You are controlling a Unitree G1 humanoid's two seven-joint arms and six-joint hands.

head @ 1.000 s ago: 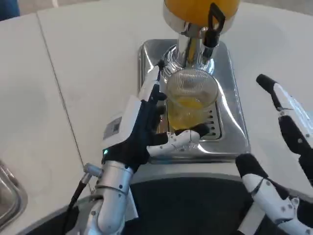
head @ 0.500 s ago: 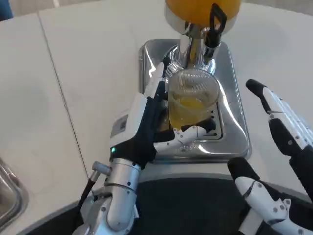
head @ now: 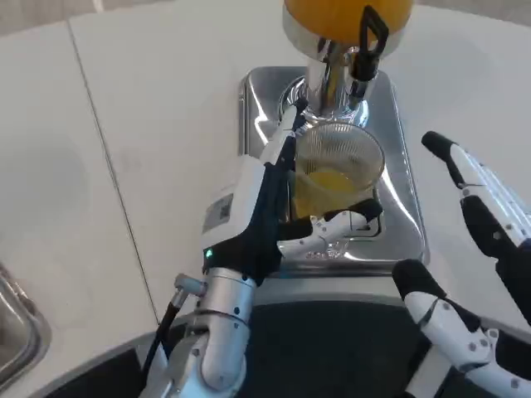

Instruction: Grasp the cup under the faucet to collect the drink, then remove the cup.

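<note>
White table [head: 149, 124], wide and matte, with a seam line running from 11 o'clock down toward 6.

Juice dispenser at 12 o'clock: orange-filled tank [head: 344, 12] on a chrome column, black-handled faucet [head: 369, 37] at its front, square polished steel drip tray [head: 398, 149] below with a slotted grate.

Left hand [head: 278, 211], white back with black and white fingers, comes in from 7 o'clock. It is wrapped around the cup: fingers up its 9 o'clock side, thumb curling across the near wall at 6 o'clock. Still closing on the cup, as far as this view shows.

Right hand [head: 485, 249] sits at 4 o'clock, just beside the tray edge, fingers spread, nothing in it.

Clear ribbed plastic cup [head: 336, 170] stands upright over the tray grate, directly under the faucet. Orange juice pooled in its lower part, perhaps a third full.

Handling judgement:
- Thin-walled disposable type, likely light even with this fill.
- Walls probably flex; a hard squeeze could buckle them and push liquid up.
- Ribbing should give some purchase; splashed juice would make it slick.
- Best hold looks to be mid-height, opposing pressure, where the hand sits now.
- Keep it upright and level when drawing it out toward 6 o'clock; open top, spills easily.
</note>
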